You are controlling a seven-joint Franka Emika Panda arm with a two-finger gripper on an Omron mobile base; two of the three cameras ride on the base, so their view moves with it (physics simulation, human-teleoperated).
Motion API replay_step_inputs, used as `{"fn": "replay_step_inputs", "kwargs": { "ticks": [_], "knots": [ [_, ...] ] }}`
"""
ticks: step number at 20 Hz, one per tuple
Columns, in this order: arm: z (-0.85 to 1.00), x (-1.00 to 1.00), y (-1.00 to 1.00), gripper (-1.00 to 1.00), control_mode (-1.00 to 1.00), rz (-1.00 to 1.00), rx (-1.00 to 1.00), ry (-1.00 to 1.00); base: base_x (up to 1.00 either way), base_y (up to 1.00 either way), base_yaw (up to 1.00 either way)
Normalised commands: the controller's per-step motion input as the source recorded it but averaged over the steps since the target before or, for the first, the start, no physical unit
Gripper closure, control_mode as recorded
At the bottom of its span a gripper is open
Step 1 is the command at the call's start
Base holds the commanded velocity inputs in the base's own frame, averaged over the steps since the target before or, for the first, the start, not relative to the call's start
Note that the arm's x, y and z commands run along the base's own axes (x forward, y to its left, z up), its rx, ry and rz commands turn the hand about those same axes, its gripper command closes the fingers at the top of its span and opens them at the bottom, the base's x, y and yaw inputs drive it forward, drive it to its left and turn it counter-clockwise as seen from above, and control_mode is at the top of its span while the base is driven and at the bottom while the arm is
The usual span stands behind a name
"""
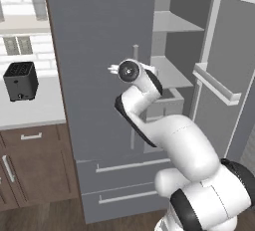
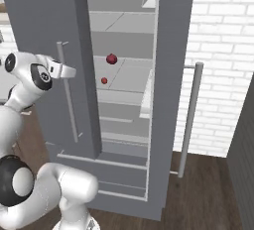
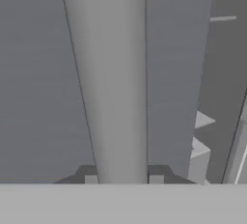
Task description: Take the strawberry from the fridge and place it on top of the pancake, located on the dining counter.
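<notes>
Fridge (image 2: 44, 6) with its right door swung wide — the strawberry (image 2: 104, 81) lies on a pale middle shelf (image 2: 126, 78), in front of and below a dark maroon fruit (image 2: 111, 59). My pincer (image 3: 123, 179) sits at the left door's bar handle (image 3: 108, 73), fingers straddling it — whether they press it I cannot tell.

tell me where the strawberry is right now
In the right base view the strawberry sits on a pale shelf inside the open fridge, just below and left of the larger dark maroon fruit.
</notes>
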Motion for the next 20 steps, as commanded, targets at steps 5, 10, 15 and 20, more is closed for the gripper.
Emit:
{"fn": "replay_step_inputs", "kwargs": {
  "ticks": [5, 10, 15, 20],
  "knots": [
    [-0.1, -0.66, 0.33, 1.0, -1.0, -0.21, 0.0, 0.0, 0.0, 0.0, 0.0],
    [-0.22, -0.44, 0.61, 1.0, -1.0, -0.18, -0.03, 0.0, 0.0, 0.0, 0.0],
    [-0.18, -0.28, 0.74, 1.0, -1.0, -0.19, -0.04, -0.1, 0.0, 0.0, 0.0],
    [-0.12, -0.31, 0.66, -1.0, -1.0, -0.17, -0.01, -0.01, 0.0, 0.0, 0.0]
  ]
}}
